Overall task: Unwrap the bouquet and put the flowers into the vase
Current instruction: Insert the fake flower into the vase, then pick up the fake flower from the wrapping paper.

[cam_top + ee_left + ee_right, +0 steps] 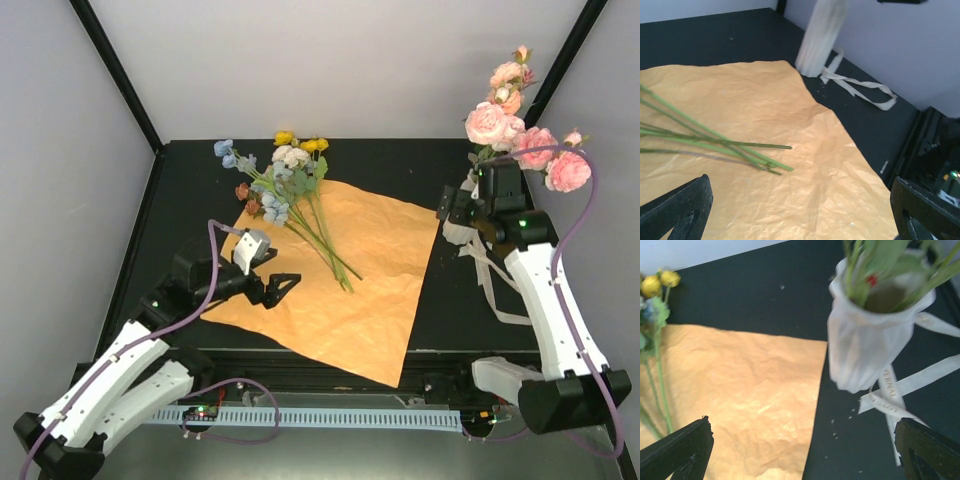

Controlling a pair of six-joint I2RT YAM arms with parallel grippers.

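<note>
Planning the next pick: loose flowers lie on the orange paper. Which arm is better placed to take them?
Left, probably. The left fingers, open, hover over the paper right by the stem ends; the right fingers sit beside the vase, farther from them.

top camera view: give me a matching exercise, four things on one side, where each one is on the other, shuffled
Things:
1. pink flowers
2. blue and yellow flowers
3. ribbon
4. orange paper

Places:
a. spread flat on the table
b. loose at the foot of the vase
c. standing in the vase
d. lying with stems on the paper

Pairs: 1-c, 2-d, 3-b, 4-a
</note>
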